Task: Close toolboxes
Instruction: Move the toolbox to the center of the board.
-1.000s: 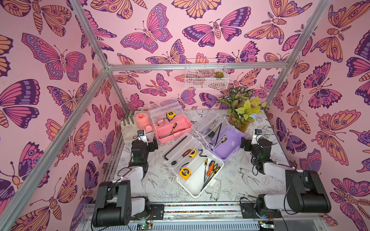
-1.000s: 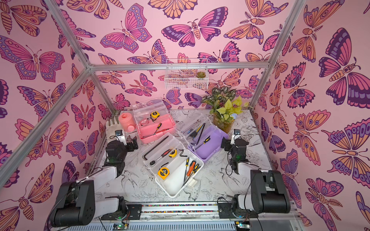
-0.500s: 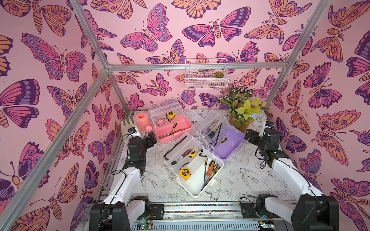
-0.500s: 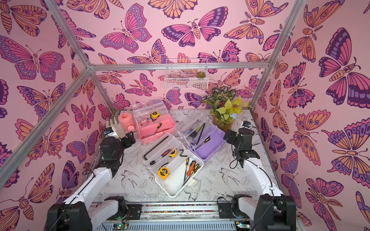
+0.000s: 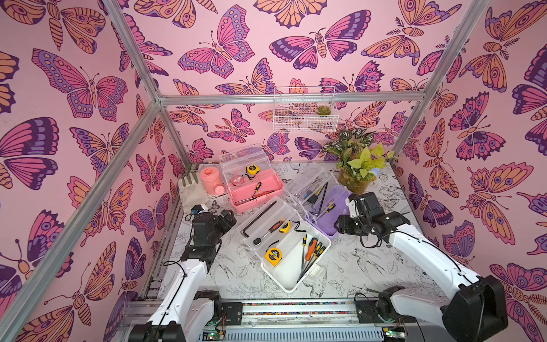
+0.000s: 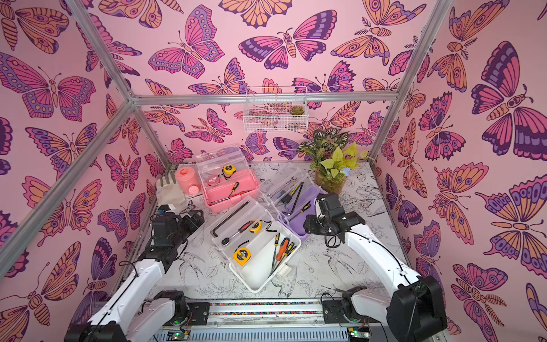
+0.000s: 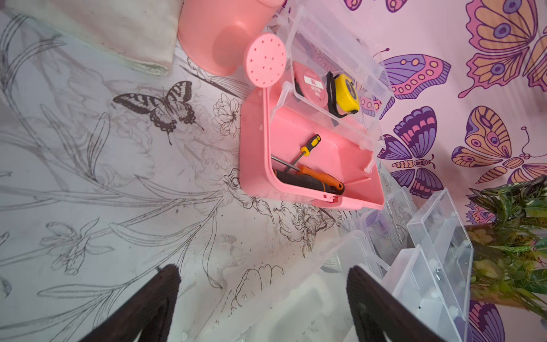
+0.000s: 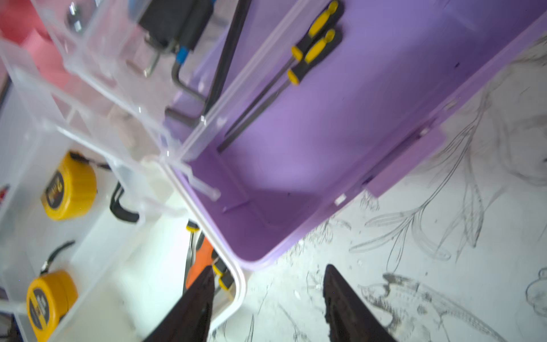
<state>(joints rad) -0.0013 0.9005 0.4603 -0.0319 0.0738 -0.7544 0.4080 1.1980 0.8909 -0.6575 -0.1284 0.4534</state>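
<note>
We note white tabletop [image 5: 236, 275] printed with line-drawn flowers, birds; pink butterfly wallpaper [image 5: 236, 44] on walls; aluminium frame [image 5: 290, 99]. Left gripper [image 7: 262, 268] spread, empty; right gripper [image 8: 270, 268] parted, empty.

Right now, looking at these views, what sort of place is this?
Probably a staged robot test cell, not a real workshop: an aluminium frame edges butterfly-print walls, and the white toolbox, pink toolbox and purple toolbox stand open with a potted plant on a printed tabletop.
</note>
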